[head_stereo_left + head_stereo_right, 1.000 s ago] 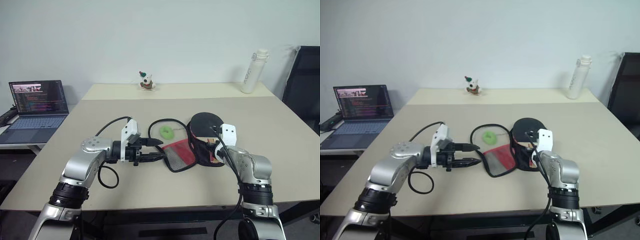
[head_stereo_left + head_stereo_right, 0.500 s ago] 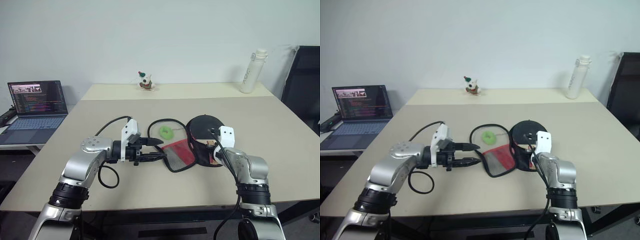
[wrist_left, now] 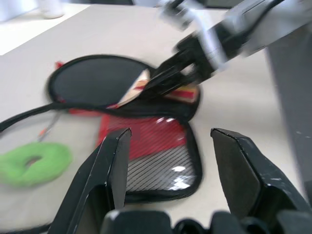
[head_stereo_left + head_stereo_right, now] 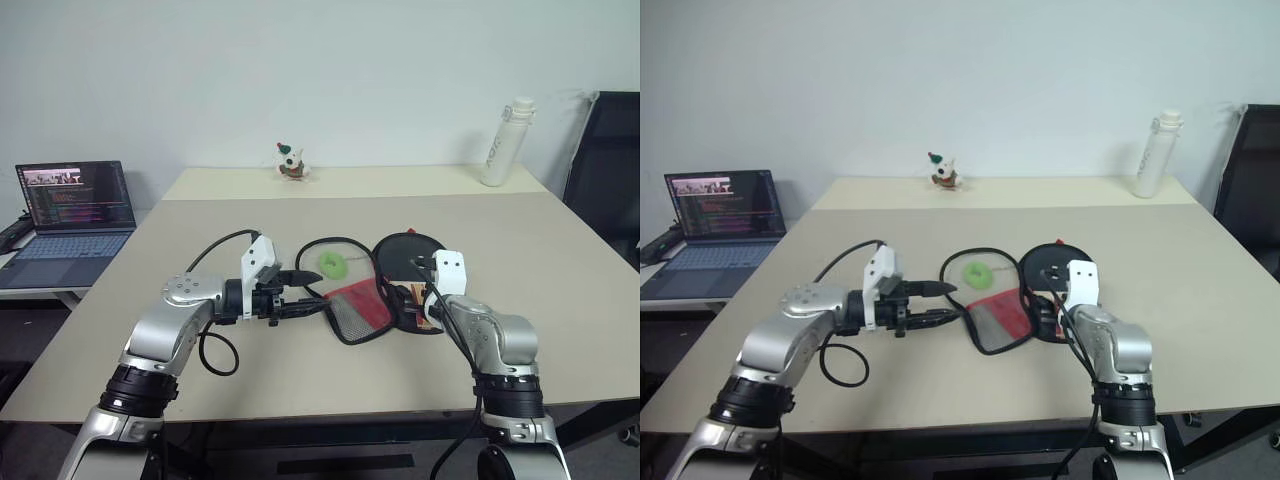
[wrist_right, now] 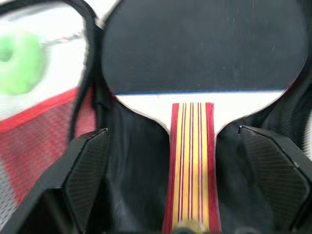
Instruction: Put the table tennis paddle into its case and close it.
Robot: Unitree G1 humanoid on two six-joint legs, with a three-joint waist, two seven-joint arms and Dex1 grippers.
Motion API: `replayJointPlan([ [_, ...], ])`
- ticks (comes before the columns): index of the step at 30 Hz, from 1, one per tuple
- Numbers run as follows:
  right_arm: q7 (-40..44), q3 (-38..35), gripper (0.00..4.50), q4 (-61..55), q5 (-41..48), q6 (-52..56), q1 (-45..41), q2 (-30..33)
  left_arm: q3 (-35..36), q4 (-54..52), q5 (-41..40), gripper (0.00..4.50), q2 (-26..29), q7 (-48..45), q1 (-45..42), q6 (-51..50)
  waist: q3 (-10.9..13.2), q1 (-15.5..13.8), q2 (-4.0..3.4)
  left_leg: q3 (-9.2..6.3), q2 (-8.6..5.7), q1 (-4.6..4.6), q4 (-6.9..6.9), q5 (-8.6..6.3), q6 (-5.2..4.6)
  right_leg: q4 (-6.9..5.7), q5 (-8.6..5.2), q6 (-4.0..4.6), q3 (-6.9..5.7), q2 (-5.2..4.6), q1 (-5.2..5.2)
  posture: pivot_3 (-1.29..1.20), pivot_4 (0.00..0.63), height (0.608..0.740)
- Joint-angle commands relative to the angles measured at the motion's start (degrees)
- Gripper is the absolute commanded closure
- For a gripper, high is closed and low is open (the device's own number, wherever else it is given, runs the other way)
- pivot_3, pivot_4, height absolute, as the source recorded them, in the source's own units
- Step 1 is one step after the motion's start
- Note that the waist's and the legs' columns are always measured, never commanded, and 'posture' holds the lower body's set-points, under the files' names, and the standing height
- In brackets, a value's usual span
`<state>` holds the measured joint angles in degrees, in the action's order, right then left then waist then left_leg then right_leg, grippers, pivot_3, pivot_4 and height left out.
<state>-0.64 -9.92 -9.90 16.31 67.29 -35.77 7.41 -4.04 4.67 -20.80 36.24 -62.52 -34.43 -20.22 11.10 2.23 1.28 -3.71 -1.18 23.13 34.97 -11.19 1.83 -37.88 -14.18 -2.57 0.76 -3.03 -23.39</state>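
- As the scene ran from the robot's left, the left gripper (image 4: 308, 291) hovered level over the tan bench (image 4: 220, 220), fingers spread and empty, pointing toward the soft black-and-red zip case (image 4: 372, 300), whose mesh flap lay just past its fingertips.
- The round black-faced paddle with its striped pale wooden handle (image 5: 195, 73) lay flat in the case's open half, long axis running straight back to the right gripper (image 5: 185, 170).
- That gripper stood wide open either side of the handle, gripping nothing, and was much the nearer one.
- By my reading, closing turned on the left gripper folding the flap over rightward.
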Motion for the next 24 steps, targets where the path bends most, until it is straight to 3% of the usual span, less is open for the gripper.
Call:
replayJointPlan([
  [1,8.5,-1.0,0.04,-14.3,8.1,8.4,0.2,6.2,1.6,6.0,5.0,1.66,0.8,4.2,-1.8,5.2,0.0,-0.2,0.0,-0.01,0.0,0.0,0.0,0.0,0.0,0.02,0.0,0.0,-0.01,0.0,0.0,0.0,0.15,0.74],
  [2,11.4,-1.4,0.04,-17.1,10.7,10.4,0.5,8.5,1.5,8.4,6.2,1.66,0.8,5.2,-2.3,6.3,0.0,-0.2,0.0,0.0,0.0,-0.01,0.0,0.0,0.0,0.03,0.0,-0.01,-0.01,0.0,0.0,0.0,0.15,0.74],
  [5,17.0,-2.4,0.0,-21.2,15.3,13.6,0.6,14.4,1.0,14.8,9.5,2.26,0.2,8.3,-4.0,9.0,0.0,-0.2,0.02,-0.05,0.04,-0.01,0.0,0.0,0.0,0.07,-0.01,-0.01,-0.09,0.03,0.02,0.0,0.15,0.74],
  [11,24.8,-5.9,0.0,-23.0,21.4,14.8,-0.1,23.8,-1.9,26.9,15.5,4.46,-1.6,10.3,-7.3,13.0,0.0,-0.4,0.06,-0.03,-0.01,0.02,0.01,0.0,0.0,0.19,0.0,-0.03,-0.11,0.0,0.09,0.0,0.15,0.74],
  [17,28.2,-6.1,0.0,-24.1,23.5,12.2,1.4,29.2,-2.6,38.0,18.2,4.48,-6.8,12.3,-10.9,16.8,0.1,-0.6,0.13,-0.1,-0.03,0.17,0.02,-0.01,0.0,0.26,0.01,-0.05,-0.19,-0.02,0.05,0.0,0.15,0.74],
  [24,28.9,-5.0,0.0,-24.6,23.6,8.4,3.6,31.2,-2.1,48.7,18.9,4.48,-14.5,14.2,-16.1,21.7,0.1,-0.7,0.19,-0.23,-0.07,0.29,0.15,0.0,0.0,0.26,0.04,-0.1,-0.32,-0.05,0.05,0.0,0.15,0.74],
])
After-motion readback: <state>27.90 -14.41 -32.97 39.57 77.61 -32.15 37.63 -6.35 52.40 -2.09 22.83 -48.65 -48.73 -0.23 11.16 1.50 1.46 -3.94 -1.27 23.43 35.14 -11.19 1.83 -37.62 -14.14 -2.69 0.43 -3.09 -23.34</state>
